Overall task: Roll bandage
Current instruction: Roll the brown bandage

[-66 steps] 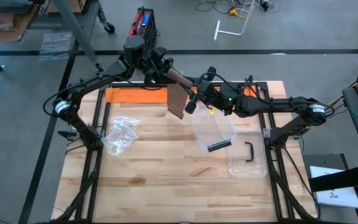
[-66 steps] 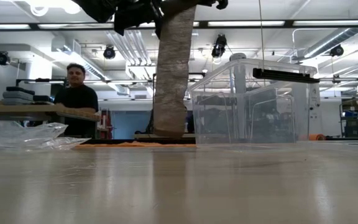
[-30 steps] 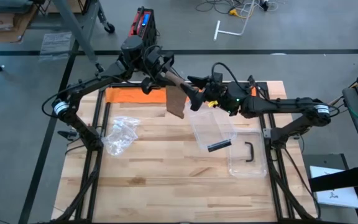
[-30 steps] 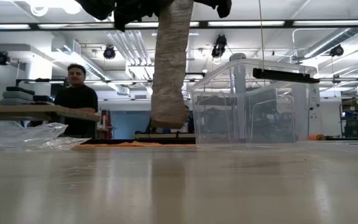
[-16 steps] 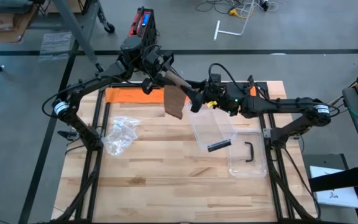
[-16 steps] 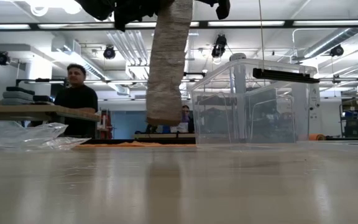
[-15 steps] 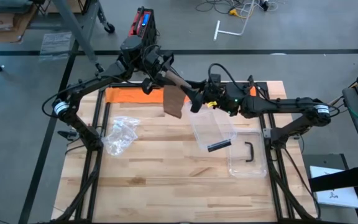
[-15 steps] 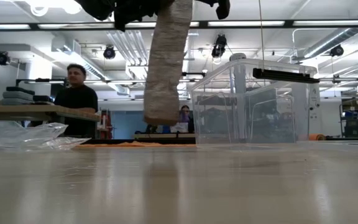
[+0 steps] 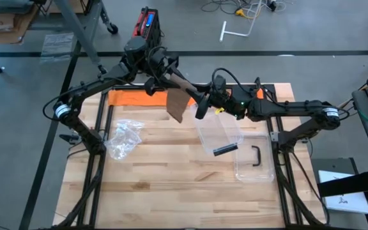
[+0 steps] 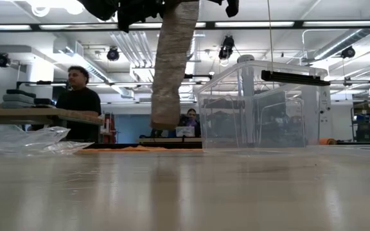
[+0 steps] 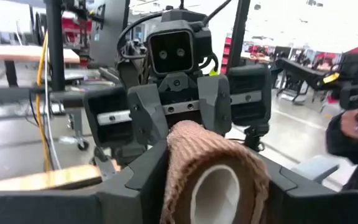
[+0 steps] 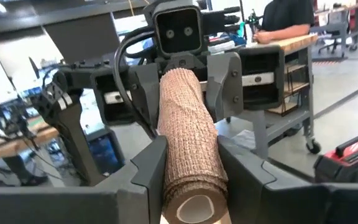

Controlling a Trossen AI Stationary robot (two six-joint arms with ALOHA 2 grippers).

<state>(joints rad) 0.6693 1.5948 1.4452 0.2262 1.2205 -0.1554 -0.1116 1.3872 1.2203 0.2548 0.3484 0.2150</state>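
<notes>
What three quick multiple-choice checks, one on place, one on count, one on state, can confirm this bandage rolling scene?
1. Where does the loose tail of the tan woven bandage roll end?
A. Above the wooden table
B. Inside the bin
C. On the floor
2. How many end effectors clamp the roll?
A. None
B. One
C. Two
3. The clear plastic bin is:
A. Open, lid beside it
B. Lidded
C. Tipped over

Answers: 1 A, low view shows its end clear of the wooden table. 2 C, left end effector and right end effector both grip it. 3 A, clear lid lies alongside.
</notes>
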